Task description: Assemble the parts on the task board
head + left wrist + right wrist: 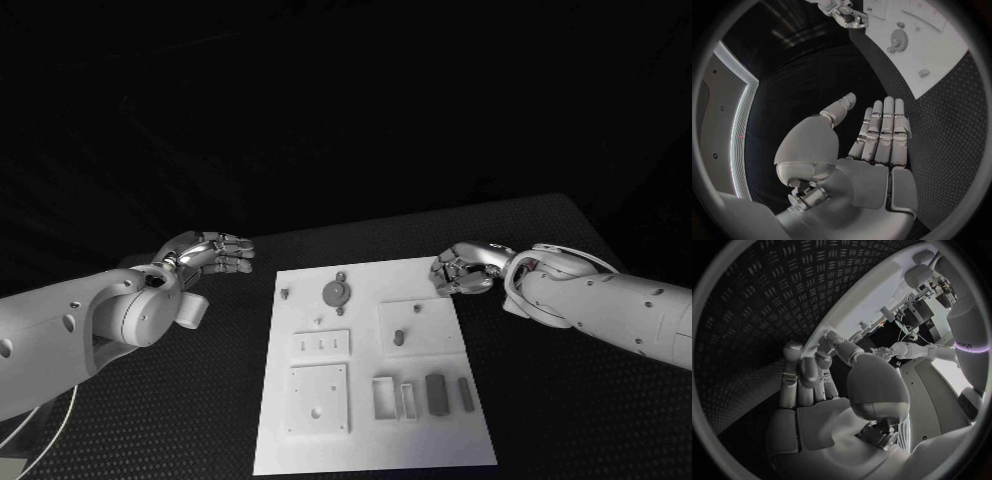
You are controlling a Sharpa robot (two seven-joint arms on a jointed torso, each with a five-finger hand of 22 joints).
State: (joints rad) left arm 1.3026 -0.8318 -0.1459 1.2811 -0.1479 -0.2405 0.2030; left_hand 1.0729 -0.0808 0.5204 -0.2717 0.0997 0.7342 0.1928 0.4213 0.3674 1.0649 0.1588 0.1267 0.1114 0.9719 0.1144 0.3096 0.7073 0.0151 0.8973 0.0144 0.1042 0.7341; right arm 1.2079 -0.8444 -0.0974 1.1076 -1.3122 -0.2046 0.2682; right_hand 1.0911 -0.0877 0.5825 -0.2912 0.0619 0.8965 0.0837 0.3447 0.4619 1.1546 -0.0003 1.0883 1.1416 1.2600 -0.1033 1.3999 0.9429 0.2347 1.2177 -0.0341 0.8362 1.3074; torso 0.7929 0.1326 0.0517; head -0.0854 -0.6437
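Note:
The white task board (418,455) lies in the middle of the black table. A round grey part (335,292) sits near its far edge, and the left wrist view shows that part (897,37) on the board (942,50). Two dark bars (437,393) lie near a small frame (384,396) at the near right. My left hand (212,252) hovers off the board's far left corner, its fingers (881,131) straight and empty. My right hand (467,268) hangs over the board's far right edge, fingers (809,367) curled in toward the thumb, with nothing seen between them.
Recessed plates (320,398) and small pegs (398,338) cover the rest of the board. Bare studded table (591,420) stretches on the right and beyond the board's far edge. A thin white cable (43,425) lies at the near left corner.

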